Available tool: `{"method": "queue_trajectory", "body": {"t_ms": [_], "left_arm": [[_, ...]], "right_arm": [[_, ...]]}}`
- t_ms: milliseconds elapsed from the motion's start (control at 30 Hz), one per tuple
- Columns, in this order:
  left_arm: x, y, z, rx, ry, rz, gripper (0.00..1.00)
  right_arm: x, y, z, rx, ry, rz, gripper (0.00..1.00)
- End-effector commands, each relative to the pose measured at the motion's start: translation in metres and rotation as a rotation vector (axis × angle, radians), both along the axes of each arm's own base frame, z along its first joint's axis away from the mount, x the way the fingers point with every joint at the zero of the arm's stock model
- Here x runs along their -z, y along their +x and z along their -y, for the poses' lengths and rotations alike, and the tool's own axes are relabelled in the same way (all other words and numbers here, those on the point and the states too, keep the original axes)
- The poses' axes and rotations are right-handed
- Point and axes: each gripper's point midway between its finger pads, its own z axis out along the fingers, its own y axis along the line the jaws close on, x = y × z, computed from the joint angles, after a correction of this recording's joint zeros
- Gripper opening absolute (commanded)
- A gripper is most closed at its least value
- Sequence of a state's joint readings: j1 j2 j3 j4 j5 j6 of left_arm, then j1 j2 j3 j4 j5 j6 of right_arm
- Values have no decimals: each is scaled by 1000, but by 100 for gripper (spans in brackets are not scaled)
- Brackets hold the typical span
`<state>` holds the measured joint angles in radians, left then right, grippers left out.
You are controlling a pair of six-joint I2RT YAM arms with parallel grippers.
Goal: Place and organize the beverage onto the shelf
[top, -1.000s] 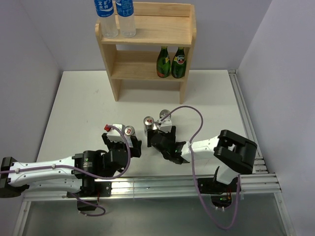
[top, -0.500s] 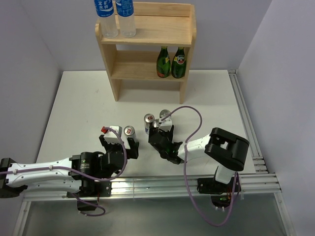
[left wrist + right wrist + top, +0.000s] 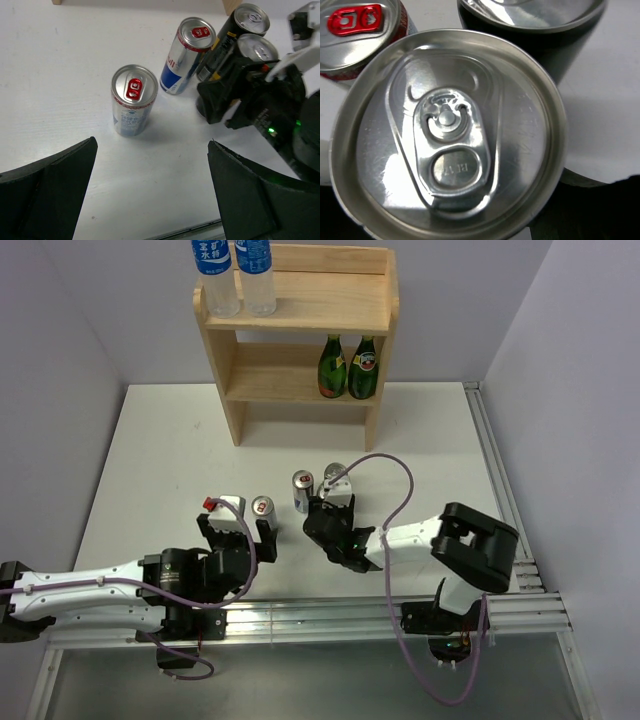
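Hovering just in front of near silver can (image 3: 134,97), not touching: left hand (image 3: 237,530), fingers spread wide. Straddling near black-and-gold can (image 3: 445,135): right hand (image 3: 330,502), clamped or not, cannot tell. Upright on table (image 3: 160,460) alongside: far silver can (image 3: 187,55), far black-and-gold can (image 3: 252,17). On shelf (image 3: 300,330) top tier: water bottles (image 3: 218,280); lower tier: green bottles (image 3: 347,368).

4 cans (image 3: 134,97), 4 bottles (image 3: 258,280), 1 shelf (image 3: 300,322)

One green glass bottle (image 3: 332,367) stands up straight, just beside a second green glass bottle (image 3: 363,368). Both have yellow and red labels. The flat white table (image 3: 160,460) has silver metal rails (image 3: 492,465) along its right side.
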<state>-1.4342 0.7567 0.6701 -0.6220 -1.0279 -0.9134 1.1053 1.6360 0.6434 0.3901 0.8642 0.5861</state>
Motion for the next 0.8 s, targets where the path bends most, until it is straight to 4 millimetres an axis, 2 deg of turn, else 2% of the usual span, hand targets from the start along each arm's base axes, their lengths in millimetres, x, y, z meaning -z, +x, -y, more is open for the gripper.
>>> {"method": "queue_trajectory", "body": {"t_ms": [0, 33, 67, 133, 167, 233, 267, 333, 367, 433, 467, 533, 567, 633, 667, 700, 733, 767], "left_arm": [[-21, 4, -11, -53, -20, 33, 99], [-23, 5, -12, -56, -23, 37, 99], [-24, 5, -11, -64, -36, 35, 99], [-23, 6, -17, -97, -47, 31, 99], [-22, 6, -20, -108, -47, 31, 99], [-15, 6, -26, -127, -46, 25, 99], [-15, 6, -26, -128, -49, 26, 99], [-15, 6, -27, -125, -62, 30, 99], [-16, 6, -27, -125, -67, 33, 99], [-15, 6, -29, -129, -77, 37, 99], [-15, 6, -29, -128, -80, 36, 99], [-15, 6, -30, -121, -89, 37, 99], [-15, 5, -29, -115, -94, 35, 99], [-16, 5, -31, -116, -110, 35, 99], [-16, 5, -31, -114, -110, 35, 99], [-17, 5, -32, -114, -118, 35, 99], [-16, 5, -32, -114, -119, 36, 99], [-16, 5, -32, -112, -120, 36, 99]], "right_arm": [[-76, -3, -7, 40, 114, 87, 0], [-86, -5, -6, 37, 118, 89, 0], [-115, -5, -9, 39, 171, 114, 0], [-136, -10, -6, 26, 156, 118, 0], [-167, -10, -7, 14, 196, 147, 0], [-194, -11, -2, 4, 183, 164, 0], [-227, -10, 0, -5, 200, 202, 0], [-258, -10, 3, -22, 192, 241, 0], [-290, -9, 4, -40, 186, 283, 0], [-318, -5, 3, -57, 170, 315, 0], [-350, 1, 11, -46, 175, 354, 0], [-371, 10, 17, -42, 156, 375, 0], [-393, 21, 26, -20, 162, 405, 0], [-409, 33, 27, -33, 159, 428, 0], [-431, 36, 35, -22, 165, 463, 0], [-439, 44, 42, -1, 155, 476, 0], [-441, 52, 39, -3, 133, 477, 0], [-462, 54, 46, 9, 143, 505, 0]]}}
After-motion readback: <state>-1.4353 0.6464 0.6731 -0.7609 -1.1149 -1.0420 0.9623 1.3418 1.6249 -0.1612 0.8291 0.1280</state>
